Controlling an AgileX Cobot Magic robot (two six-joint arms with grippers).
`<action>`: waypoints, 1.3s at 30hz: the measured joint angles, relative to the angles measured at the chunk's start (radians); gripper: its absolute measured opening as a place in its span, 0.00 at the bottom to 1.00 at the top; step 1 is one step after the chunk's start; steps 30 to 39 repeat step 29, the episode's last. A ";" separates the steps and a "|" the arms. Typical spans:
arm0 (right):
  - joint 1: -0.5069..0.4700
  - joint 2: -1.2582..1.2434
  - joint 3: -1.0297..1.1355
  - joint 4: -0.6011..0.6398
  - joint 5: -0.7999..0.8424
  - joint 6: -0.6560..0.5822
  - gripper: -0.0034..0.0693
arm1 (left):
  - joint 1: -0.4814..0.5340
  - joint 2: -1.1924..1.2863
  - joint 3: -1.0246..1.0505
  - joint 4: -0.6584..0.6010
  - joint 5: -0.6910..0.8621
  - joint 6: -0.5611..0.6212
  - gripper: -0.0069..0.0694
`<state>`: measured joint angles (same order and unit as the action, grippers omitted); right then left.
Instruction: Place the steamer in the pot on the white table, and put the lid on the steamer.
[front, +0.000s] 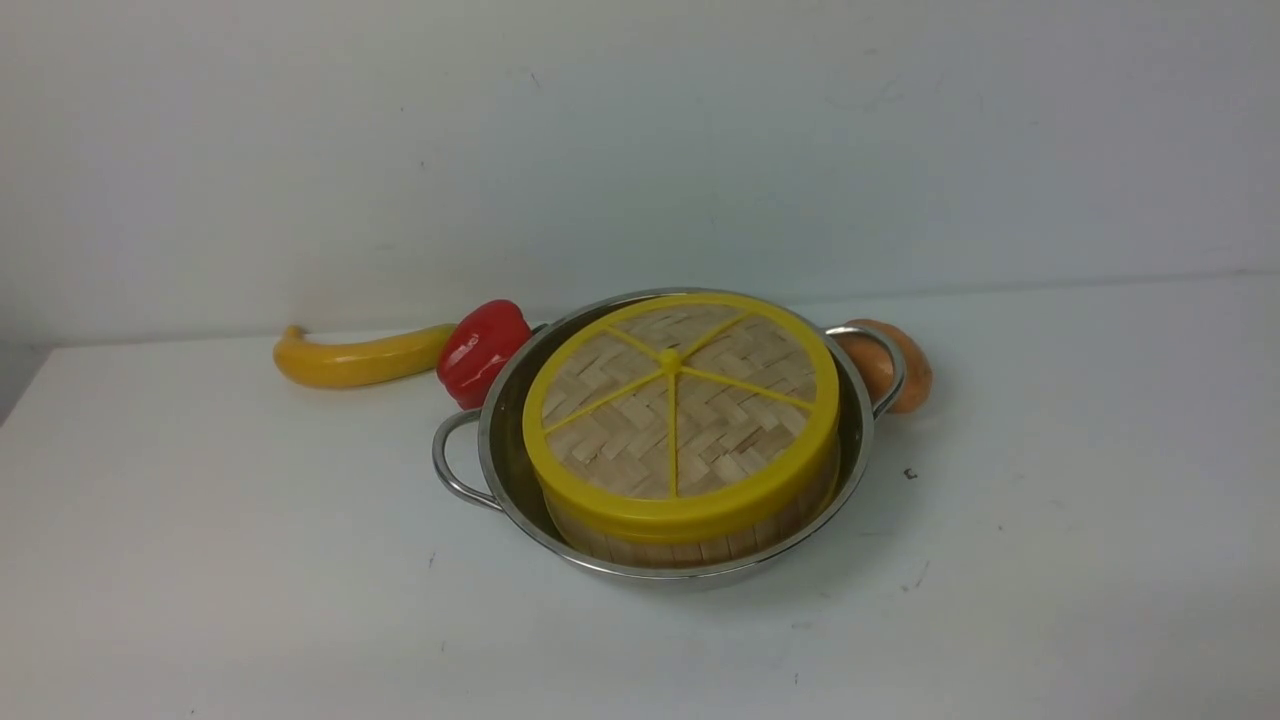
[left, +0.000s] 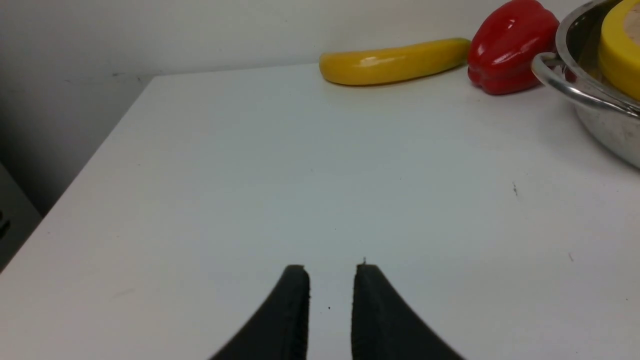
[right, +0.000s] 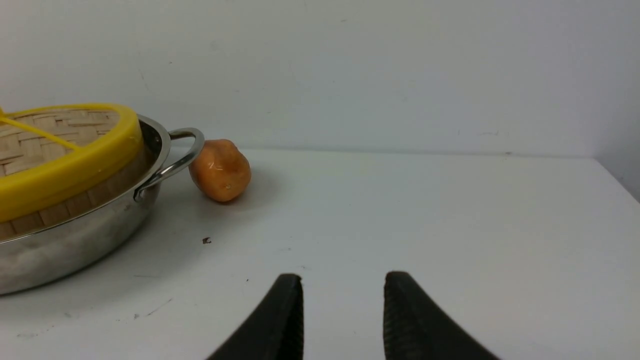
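my left hand (left: 330, 287) sat with fingers slightly apart, empty; my right hand (right: 342, 300) gaped wider, empty, both over the white surface (front: 200, 560). beyond, the lid (front: 680, 410) capped the steamer (front: 690, 545) inside the pot (front: 860, 440).

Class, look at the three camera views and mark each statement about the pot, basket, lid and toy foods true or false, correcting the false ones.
1. The woven bamboo lid with yellow spokes covers the slatted bamboo steamer. True.
2. The steamer sits beside the shiny steel pot. False: inside it.
3. The red toy pepper lies between the yellow banana and the pot. True.
4. The right gripper holds the orange-brown potato. False: its jaws are empty, apart from it.
5. The left gripper grips the pot's handle. False: it holds nothing.
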<state>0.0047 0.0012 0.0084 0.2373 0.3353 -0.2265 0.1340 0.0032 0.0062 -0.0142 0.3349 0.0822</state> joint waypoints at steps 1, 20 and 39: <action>0.000 0.000 0.000 0.000 0.000 0.000 0.39 | 0.000 0.000 0.000 0.000 0.000 0.000 0.26; 0.000 0.000 0.000 0.000 0.000 0.001 0.39 | 0.000 0.000 0.000 0.000 0.000 0.000 0.30; 0.000 0.000 0.000 0.000 0.000 0.001 0.39 | 0.000 0.000 0.000 0.000 0.000 0.001 0.30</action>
